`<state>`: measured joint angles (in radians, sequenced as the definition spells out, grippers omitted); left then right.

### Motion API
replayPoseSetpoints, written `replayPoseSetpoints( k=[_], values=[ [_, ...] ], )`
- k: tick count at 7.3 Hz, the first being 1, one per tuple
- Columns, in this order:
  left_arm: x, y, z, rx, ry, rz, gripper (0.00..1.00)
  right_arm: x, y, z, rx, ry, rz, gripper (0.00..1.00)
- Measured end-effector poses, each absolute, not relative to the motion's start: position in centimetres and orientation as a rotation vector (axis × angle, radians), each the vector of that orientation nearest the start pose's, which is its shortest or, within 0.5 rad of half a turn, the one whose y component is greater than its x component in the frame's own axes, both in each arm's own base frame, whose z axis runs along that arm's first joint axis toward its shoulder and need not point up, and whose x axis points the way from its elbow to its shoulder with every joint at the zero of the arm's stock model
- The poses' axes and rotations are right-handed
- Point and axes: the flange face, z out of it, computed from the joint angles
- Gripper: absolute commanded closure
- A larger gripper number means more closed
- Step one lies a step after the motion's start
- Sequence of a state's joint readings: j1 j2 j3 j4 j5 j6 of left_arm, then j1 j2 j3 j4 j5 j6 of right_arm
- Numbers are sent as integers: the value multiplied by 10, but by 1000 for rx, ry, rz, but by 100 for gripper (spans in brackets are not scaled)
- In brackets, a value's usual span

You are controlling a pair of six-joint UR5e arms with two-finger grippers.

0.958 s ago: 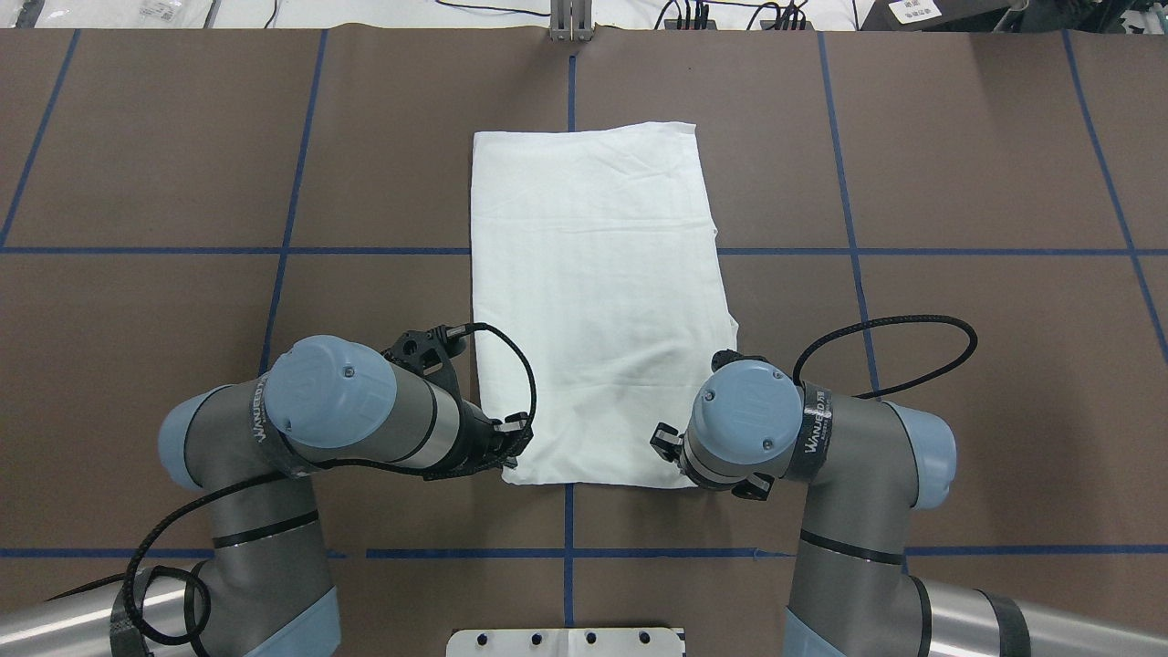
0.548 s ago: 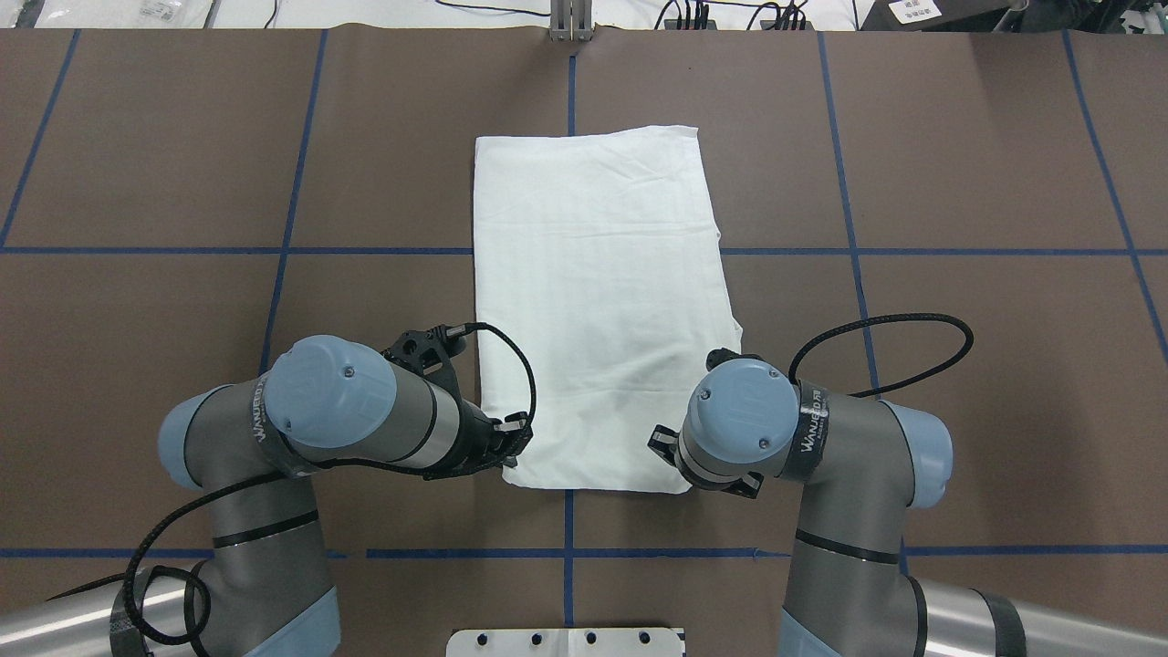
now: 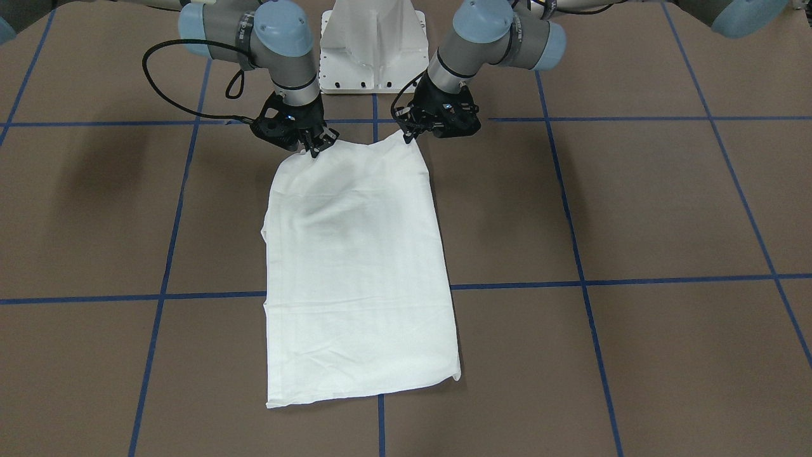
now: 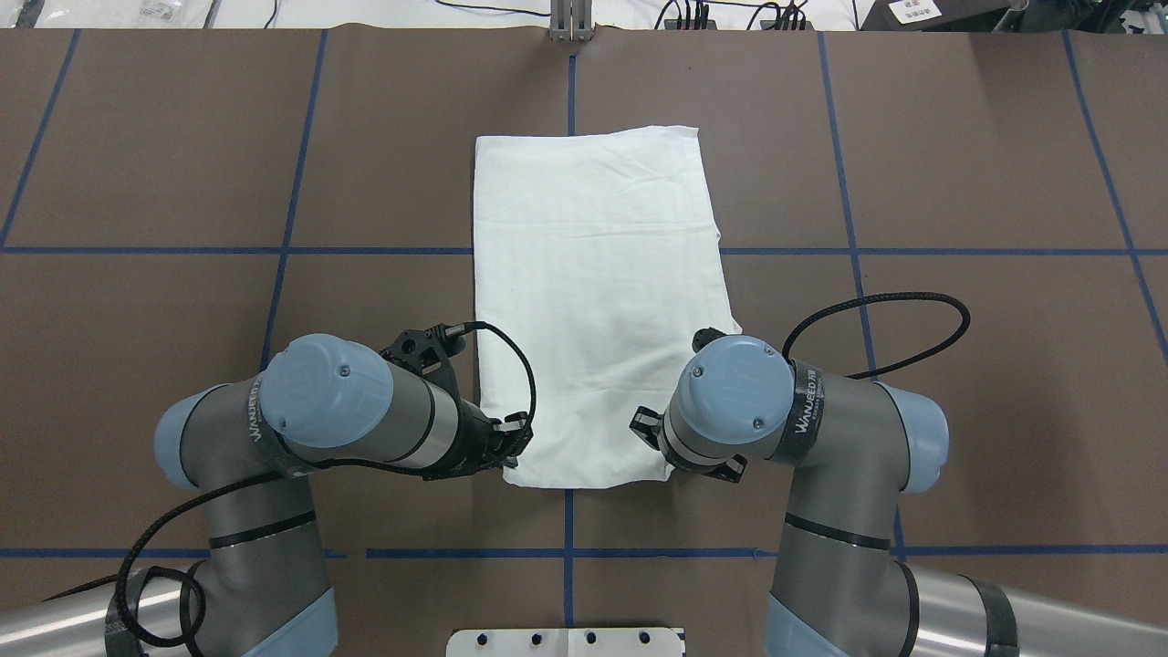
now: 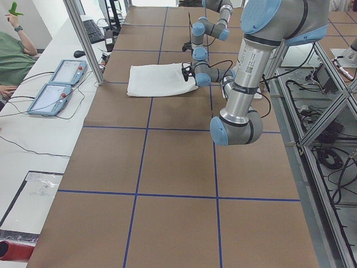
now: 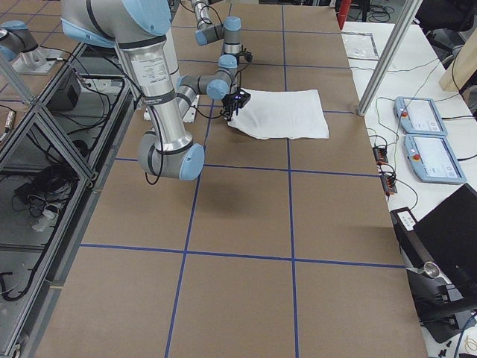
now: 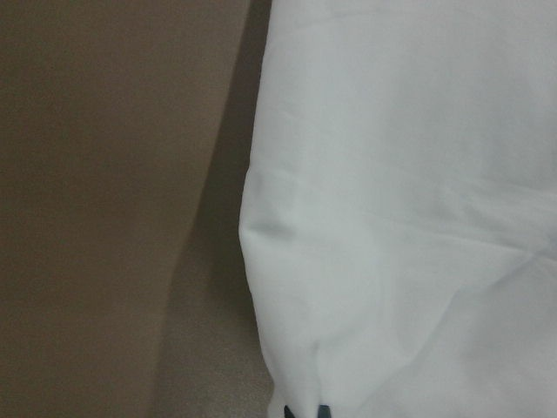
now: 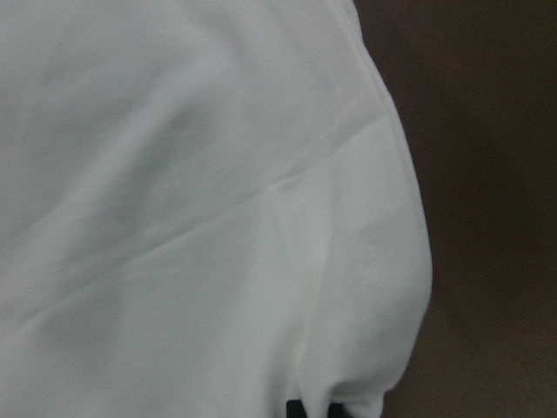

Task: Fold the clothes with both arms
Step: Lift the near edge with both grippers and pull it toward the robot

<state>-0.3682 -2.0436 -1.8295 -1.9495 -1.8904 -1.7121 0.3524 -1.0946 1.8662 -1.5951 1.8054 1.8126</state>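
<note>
Soft, matt white cloth T-shirt [image 4: 593,301] on smooth, matt brown table [image 4: 912,137]

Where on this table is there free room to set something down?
Bare table lies on both sides of the shirt, out to the table's ends, and beyond its far edge. It is crowded at the shirt's robot-side edge: the left gripper and right gripper pinch its corners there, with the white base just behind.
</note>
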Motion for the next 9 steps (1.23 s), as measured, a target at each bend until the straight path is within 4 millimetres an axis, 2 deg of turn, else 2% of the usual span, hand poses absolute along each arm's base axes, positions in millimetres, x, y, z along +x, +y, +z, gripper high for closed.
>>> replayPoseSetpoints(
  k=[2,3,5,6,7,8,9],
  values=[
    [521,-307,217,-165,1148,-273,100,-518,-307,257,-189,-800,463,100],
    [508,-289,208,-184,1147,-266,100,-504,-291,254,-199,-819,441,100],
    [488,-231,186,-274,1133,-247,100,-470,-243,248,-248,-859,362,100],
    [479,-207,176,-312,1128,-235,100,-457,-226,245,-294,-870,323,100],
    [472,-196,170,-331,1126,-230,100,-453,-219,240,-322,-880,300,100],
    [468,-195,168,-333,1127,-233,100,-454,-227,233,-319,-896,306,100],
    [462,-205,166,-319,1131,-249,100,-452,-251,221,-296,-924,336,100]
  ],
)
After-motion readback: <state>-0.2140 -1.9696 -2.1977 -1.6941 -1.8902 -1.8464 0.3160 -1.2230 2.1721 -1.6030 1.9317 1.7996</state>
